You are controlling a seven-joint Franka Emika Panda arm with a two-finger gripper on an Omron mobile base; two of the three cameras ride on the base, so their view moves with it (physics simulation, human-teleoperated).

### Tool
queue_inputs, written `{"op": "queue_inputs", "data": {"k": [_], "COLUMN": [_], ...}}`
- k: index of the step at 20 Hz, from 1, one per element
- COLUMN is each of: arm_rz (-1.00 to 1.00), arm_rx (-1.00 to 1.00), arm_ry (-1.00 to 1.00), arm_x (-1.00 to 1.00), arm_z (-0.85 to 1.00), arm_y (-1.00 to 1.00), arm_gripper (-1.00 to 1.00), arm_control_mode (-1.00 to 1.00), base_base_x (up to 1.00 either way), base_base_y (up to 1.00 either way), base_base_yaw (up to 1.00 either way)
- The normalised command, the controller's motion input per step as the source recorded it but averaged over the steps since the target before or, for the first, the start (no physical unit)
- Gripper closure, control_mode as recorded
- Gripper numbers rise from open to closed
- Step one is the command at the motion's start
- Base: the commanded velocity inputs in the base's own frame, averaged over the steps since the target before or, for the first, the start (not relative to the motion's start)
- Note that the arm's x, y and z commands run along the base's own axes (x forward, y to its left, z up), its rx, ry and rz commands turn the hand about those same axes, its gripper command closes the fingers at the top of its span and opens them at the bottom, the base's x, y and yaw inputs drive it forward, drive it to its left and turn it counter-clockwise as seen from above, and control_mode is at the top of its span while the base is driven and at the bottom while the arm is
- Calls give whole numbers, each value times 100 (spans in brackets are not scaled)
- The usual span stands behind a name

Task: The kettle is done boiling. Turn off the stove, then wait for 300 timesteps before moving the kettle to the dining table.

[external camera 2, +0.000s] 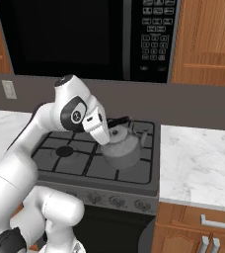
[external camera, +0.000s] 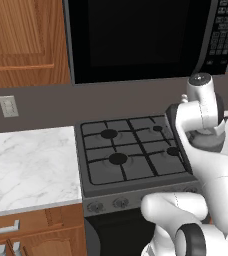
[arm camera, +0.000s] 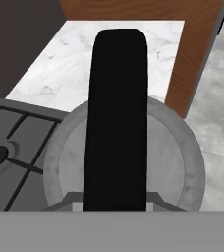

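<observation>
The grey kettle (external camera 2: 125, 148) is held up in the air near the front right edge of the stove (external camera 2: 75, 159), and its base does not touch the grate. My gripper (external camera 2: 110, 127) comes in from the upper left and is shut on the kettle's black arched handle (arm camera: 116, 113). That handle runs up the middle of the hand view, with the round kettle body (arm camera: 175, 157) beneath it. In the left base view the arm covers most of the kettle (external camera: 209, 144) at the stove's (external camera: 126, 155) right side. The row of front knobs (external camera 2: 117, 201) sits below the grates. The dining table is out of view.
A black microwave (external camera 2: 85, 34) hangs above the stove. Marble counters flank the stove at its left (external camera: 26, 165) and its right (external camera 2: 198, 163). Wood cabinets (external camera 2: 208, 39) hang above. A wall outlet (external camera: 8, 106) sits on the grey backsplash.
</observation>
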Motion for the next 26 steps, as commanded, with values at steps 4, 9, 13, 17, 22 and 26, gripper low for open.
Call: {"op": "queue_inputs", "data": {"k": [4, 9, 13, 17, 22, 26], "arm_rz": [0, 0, 0, 0, 0, 0], "arm_rx": [0, 0, 0, 0, 0, 0], "arm_ry": [-1, -2, 0, 0, 0, 0], "arm_x": [-2, -5, 0, 0, 0, 0], "arm_z": [0, 0, 0, 0, 0, 0], "arm_y": [0, 0, 0, 0, 0, 0], "arm_gripper": [100, 100, 100, 100, 100, 100], "arm_control_mode": [-100, 100, 100, 100, 100, 100], "base_base_x": [0, -41, -57, -51, -36, -23], "base_base_y": [0, 0, 0, 0, 0, 2], "base_base_yaw": [0, -7, -19, -25, -32, -42]}}
